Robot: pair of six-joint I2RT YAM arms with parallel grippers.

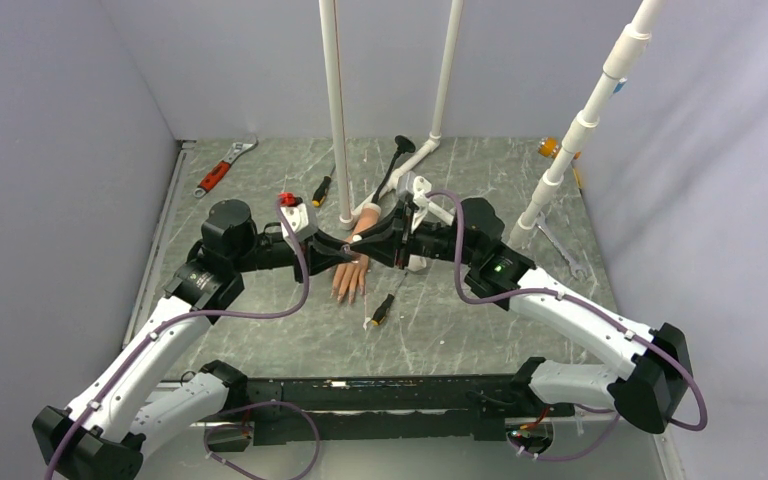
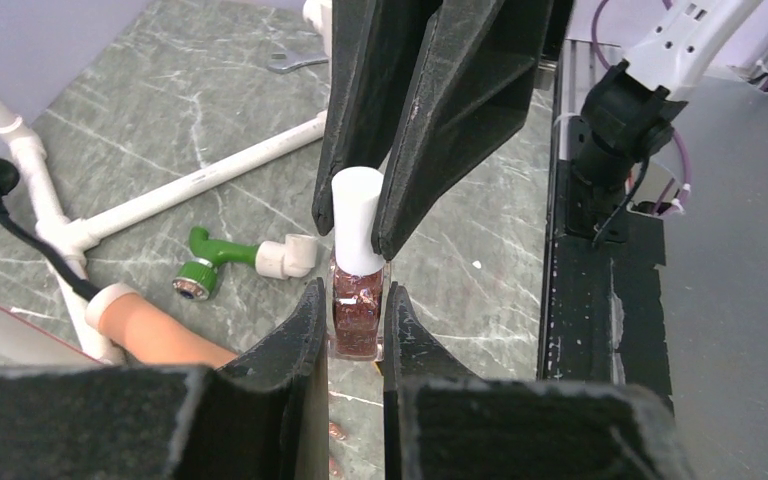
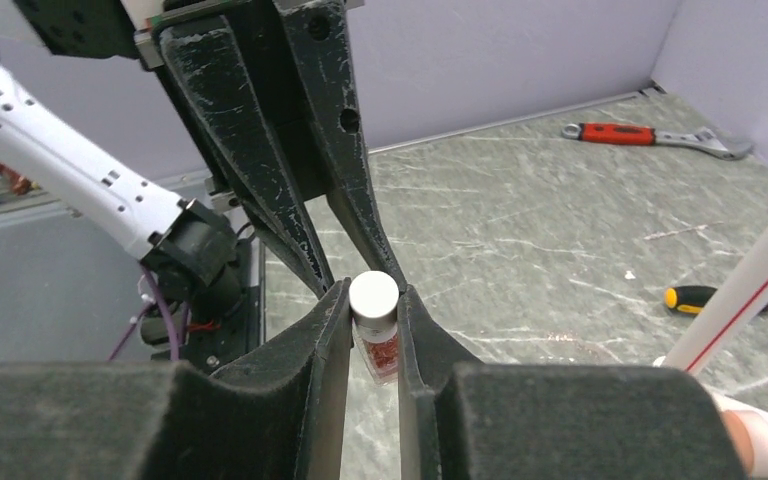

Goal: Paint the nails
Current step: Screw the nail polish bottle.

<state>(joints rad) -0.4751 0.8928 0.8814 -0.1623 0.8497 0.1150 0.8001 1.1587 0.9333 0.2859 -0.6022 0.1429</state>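
Glittery polish bottle (image 2: 357, 335), probably light but slippery glass, is clamped in the left gripper (image 2: 356, 300), with the white cap (image 2: 356, 215) just above pinched by the right gripper (image 3: 373, 300).

Glossy glass bottle (image 2: 357, 322) w/ smooth plastic cap (image 2: 357, 215); matt stone-look table (image 2: 210, 110)

The nail polish bottle (image 2: 357, 325) is held between the left gripper (image 2: 355, 292) and right gripper (image 3: 373, 295), above the mannequin hand (image 1: 352, 275) laid on the surface (image 1: 260, 320).
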